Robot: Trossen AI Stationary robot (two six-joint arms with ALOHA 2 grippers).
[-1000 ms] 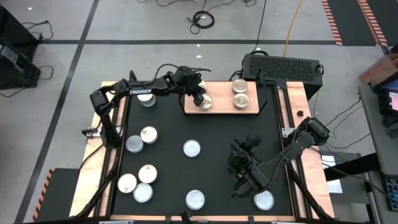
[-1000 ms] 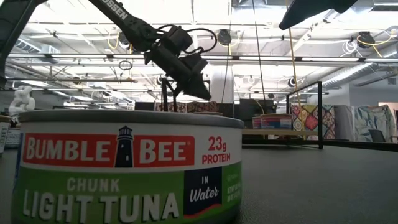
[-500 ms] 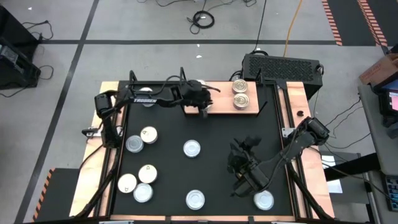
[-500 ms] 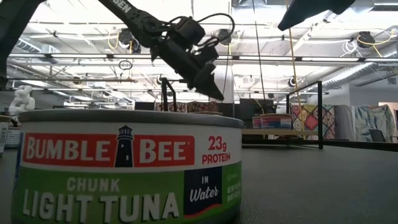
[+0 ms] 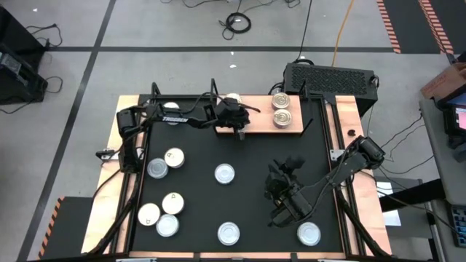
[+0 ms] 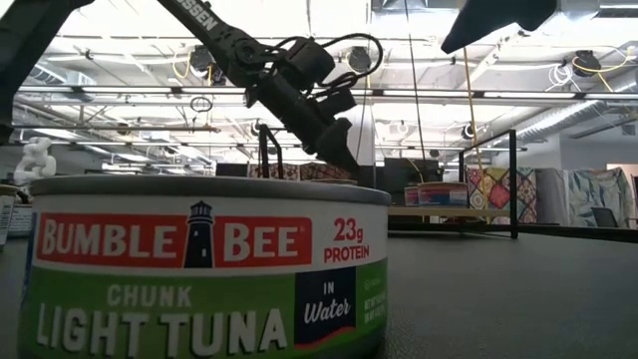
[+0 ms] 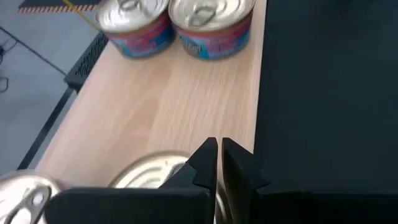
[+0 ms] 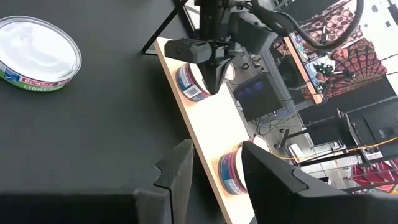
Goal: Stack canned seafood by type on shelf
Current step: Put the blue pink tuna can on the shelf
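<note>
Now left end effector [image 5: 239,131] is low, empty & clenched at shelf [image 5: 258,125] edge, tin [image 7: 152,169] left behind; right end effector [image 8: 214,163] is hanging released.

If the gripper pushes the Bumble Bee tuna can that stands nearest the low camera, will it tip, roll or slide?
The tuna can is wide and low, standing flat on the mat, so it probably slides rather than tips. It should not roll unless turned on its side. Looking sealed, it likely feels stiff and rather heavy.

Grey floor [image 5: 65,80] with dark seams, cables; bright ceiling lights [image 6: 588,65], patterned hangings [image 6: 498,189]
</note>
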